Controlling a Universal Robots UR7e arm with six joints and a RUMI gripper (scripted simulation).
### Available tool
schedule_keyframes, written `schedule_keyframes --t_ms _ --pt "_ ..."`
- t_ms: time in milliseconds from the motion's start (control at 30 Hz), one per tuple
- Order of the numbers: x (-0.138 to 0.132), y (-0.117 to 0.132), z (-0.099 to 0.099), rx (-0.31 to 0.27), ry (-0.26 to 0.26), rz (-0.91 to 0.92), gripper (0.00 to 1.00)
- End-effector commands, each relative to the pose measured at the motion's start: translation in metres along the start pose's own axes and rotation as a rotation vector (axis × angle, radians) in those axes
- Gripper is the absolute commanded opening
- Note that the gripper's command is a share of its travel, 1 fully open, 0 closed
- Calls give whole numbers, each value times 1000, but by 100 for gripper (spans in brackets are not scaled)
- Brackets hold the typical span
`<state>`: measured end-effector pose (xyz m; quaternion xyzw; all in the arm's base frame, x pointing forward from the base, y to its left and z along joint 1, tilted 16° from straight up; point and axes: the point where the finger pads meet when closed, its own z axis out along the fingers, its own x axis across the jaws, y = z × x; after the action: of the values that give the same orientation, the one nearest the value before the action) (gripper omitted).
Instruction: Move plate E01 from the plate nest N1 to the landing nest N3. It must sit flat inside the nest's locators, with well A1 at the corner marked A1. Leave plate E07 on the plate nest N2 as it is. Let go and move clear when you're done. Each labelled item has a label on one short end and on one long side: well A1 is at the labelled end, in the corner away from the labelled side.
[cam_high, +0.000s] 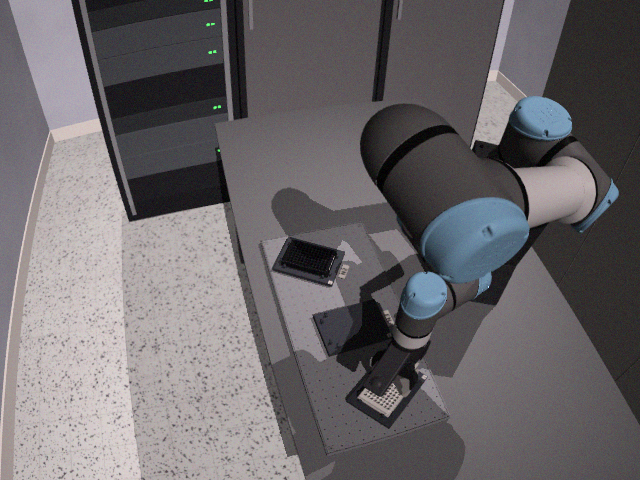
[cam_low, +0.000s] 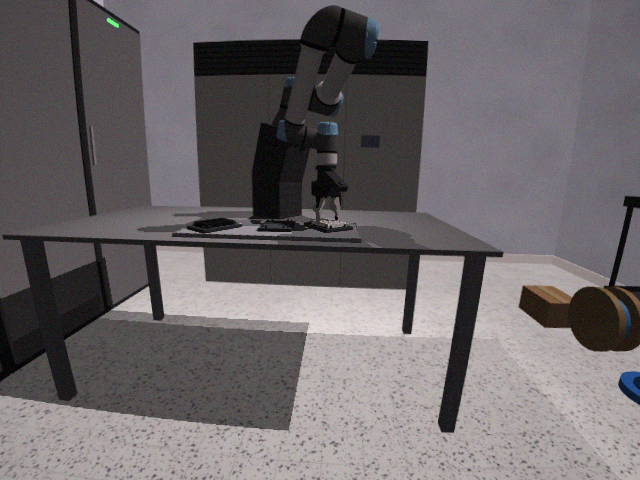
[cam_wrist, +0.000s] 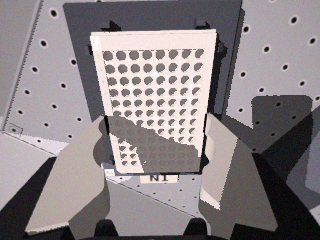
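I see my claw (cam_wrist: 156, 145) squeezed shut on the white plate (cam_wrist: 155, 95), one finger (cam_wrist: 82, 165) pressed on each long side near the end closest to me. The white plate lies in its dark holder (cam_high: 361, 400) marked N1, at the end of the dotted grey board (cam_high: 336, 428) nearest the front edge of the bench (cam_low: 439, 235) (the shadow of the claw covers part of the holes). The landing holder (cam_high: 343, 325) sits in the middle of the board with no plate on it. The black plate (cam_high: 308, 256) rests in its own holder further back, well apart from the arm (cam_high: 444, 175).
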<state>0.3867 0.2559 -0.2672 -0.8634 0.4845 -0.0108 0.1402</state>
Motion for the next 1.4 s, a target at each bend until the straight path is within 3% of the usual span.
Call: schedule_keyframes --t_ms 0,700,1367 --pt "0 0 0 1 0 0 0" --pt "0 0 0 1 0 0 0" --pt "0 0 -30 1 0 0 0"
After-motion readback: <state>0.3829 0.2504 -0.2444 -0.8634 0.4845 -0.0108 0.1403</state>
